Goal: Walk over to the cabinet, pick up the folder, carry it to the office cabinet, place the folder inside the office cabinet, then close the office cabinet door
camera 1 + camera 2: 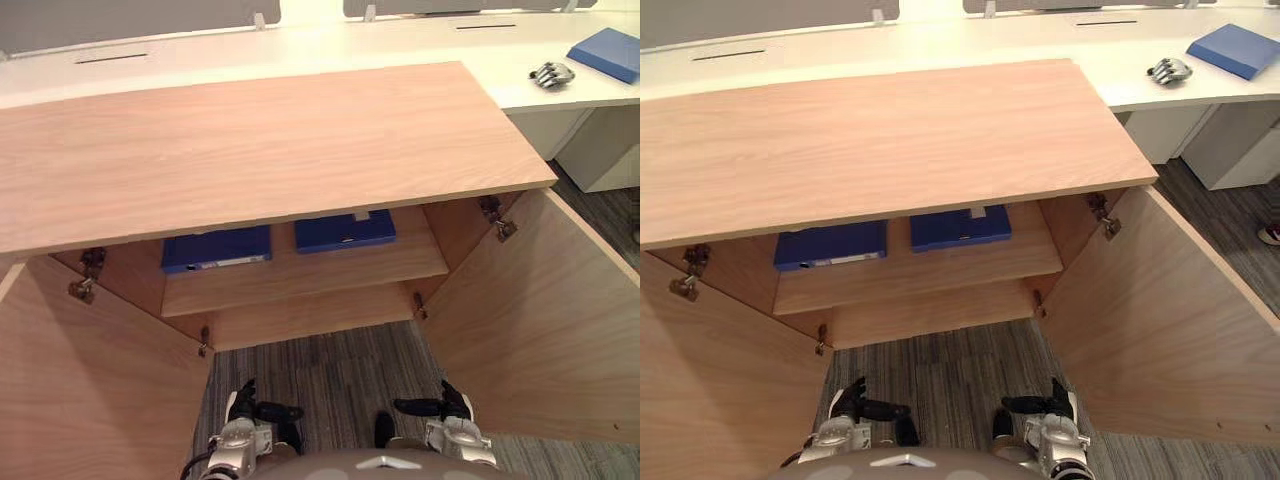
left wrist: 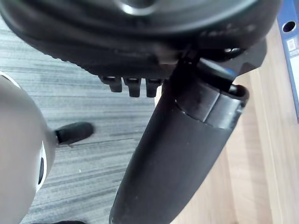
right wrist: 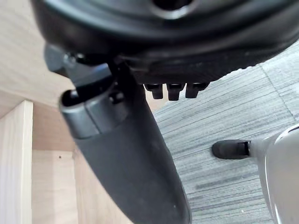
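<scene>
A low wooden office cabinet (image 1: 260, 150) stands in front of me with both doors swung open. Two blue folders lie flat on its inner shelf (image 1: 300, 278), one on the left (image 1: 217, 248) and one on the right (image 1: 345, 230). A third blue folder (image 1: 607, 52) lies on the white desk at the far right. My left hand (image 1: 245, 405) and right hand (image 1: 447, 405) hang low over the carpet in front of the opening, both relaxed and holding nothing. In the wrist views the left thumb (image 2: 187, 154) and right thumb (image 3: 126, 154) stand out freely.
The left door (image 1: 90, 380) and right door (image 1: 540, 310) flank me on either side. A long white desk (image 1: 330, 45) runs behind the cabinet, with a spare metal robot hand (image 1: 552, 73) lying on it. Grey striped carpet (image 1: 340, 375) lies between the doors.
</scene>
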